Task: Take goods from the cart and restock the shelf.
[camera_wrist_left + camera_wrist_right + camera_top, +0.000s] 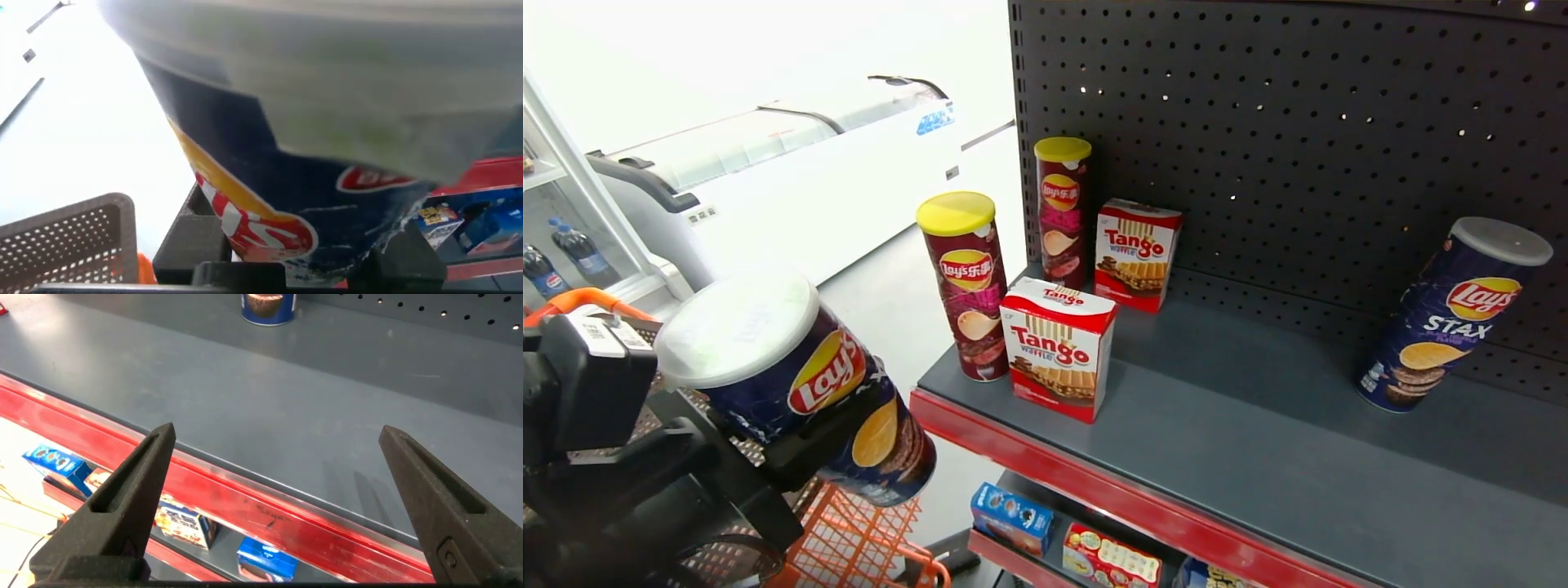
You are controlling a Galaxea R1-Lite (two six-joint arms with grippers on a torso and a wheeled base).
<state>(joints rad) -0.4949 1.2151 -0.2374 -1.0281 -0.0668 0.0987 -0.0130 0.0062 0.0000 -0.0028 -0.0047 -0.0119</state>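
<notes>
My left gripper (800, 441) is shut on a dark blue chip can with a clear lid (800, 384), held tilted above the orange cart (849, 539), left of the shelf. The same can (310, 180) looms close in the left wrist view, with a black finger (192, 245) against its side. Another blue chip can (1454, 314) stands on the grey shelf (1258, 441) at the right, against the pegboard; its base (268, 307) is seen from the right wrist. My right gripper (278, 506) hangs open over the shelf's red front edge (245, 494).
Two maroon chip cans (968, 282) (1062, 208) and two red-and-white wafer boxes (1058, 347) (1135, 253) stand at the shelf's left end. The lower shelf holds small boxes (1013, 514). A white chest freezer (792, 180) stands behind, at the left. The shelf's middle is bare.
</notes>
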